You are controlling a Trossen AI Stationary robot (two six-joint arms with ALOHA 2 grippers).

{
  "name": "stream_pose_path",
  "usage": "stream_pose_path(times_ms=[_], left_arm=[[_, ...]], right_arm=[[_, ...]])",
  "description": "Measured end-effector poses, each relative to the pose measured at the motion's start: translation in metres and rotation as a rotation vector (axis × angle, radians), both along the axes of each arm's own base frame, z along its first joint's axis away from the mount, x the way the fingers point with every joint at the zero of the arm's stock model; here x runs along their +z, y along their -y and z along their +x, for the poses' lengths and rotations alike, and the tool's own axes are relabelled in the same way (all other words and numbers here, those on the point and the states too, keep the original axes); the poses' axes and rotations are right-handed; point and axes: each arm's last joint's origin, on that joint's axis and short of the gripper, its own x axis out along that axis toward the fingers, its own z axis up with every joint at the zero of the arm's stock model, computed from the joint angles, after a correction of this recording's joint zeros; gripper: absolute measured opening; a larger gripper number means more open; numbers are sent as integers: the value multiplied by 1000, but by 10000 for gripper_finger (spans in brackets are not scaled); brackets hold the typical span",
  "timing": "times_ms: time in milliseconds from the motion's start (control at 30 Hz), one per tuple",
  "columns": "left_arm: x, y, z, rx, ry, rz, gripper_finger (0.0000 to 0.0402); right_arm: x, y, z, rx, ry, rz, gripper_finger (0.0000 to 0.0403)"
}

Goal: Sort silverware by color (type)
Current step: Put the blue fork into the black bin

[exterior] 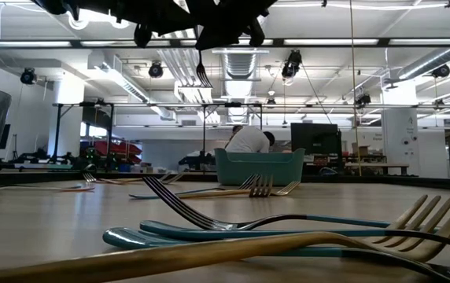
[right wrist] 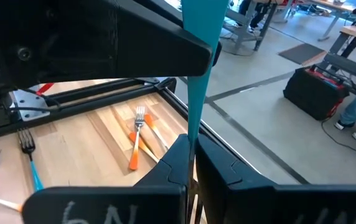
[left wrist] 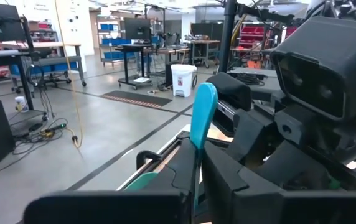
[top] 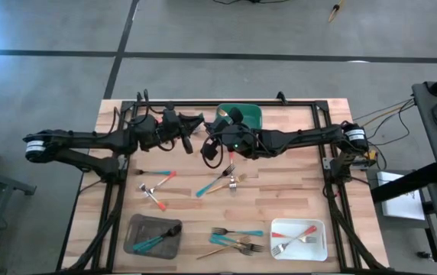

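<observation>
A teal-handled fork [left wrist: 201, 121] stands upright in the air between my two arms, above the table's far middle. Its tines [exterior: 201, 75] point down and its rounded handle end is up. My left gripper [left wrist: 195, 180] and my right gripper [right wrist: 192, 146] are both shut on its handle and face each other [top: 201, 130] [top: 212, 141]. More silverware lies flat on the table: red-handled forks [top: 157, 183], a teal and a gold fork [top: 220, 182], and teal and gold forks [top: 237, 241] near the front edge. My left gripper pinches the fork's teal handle [left wrist: 196, 163] between its two fingers, below the rounded free end. The fingers come in level from the table's left and lie across the handle. The fork stands upright, clear of the table. My right gripper pinches the same teal handle [right wrist: 193, 127] between its two fingers, coming from the table's right, slanting slightly down, across the handle. The handle rises above the fingers past the left gripper's finger [right wrist: 165, 50]. The tines hang clear of the table.
A green tray [top: 253, 114] stands at the far middle, just behind the grippers. A grey tray [top: 138, 229] with teal-handled pieces sits at the near left. A white tray [top: 280, 229] with red-handled forks sits at the near right. A dark frame runs along the table's sides.
</observation>
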Motion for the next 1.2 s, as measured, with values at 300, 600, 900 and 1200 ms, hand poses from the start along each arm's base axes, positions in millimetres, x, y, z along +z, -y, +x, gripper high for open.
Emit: stream_pose_path(times_ms=[300, 600, 900, 1200], left_arm=[[0, 0, 0, -1, 19, -44, 1], [4, 1, -5, -5, 36, -50, 0], [-1, 12, -49, -115, -225, -159, 0], [-3, 59, -102, -788, -413, -533, 0]], right_arm=[[0, 0, 0, 8, -2, 2, 14], [6, -4, -9, 120, -36, 78, 106], [19, -9, -58, 32, -169, 331, 170], [10, -9, -75, -22, -326, 393, 148]])
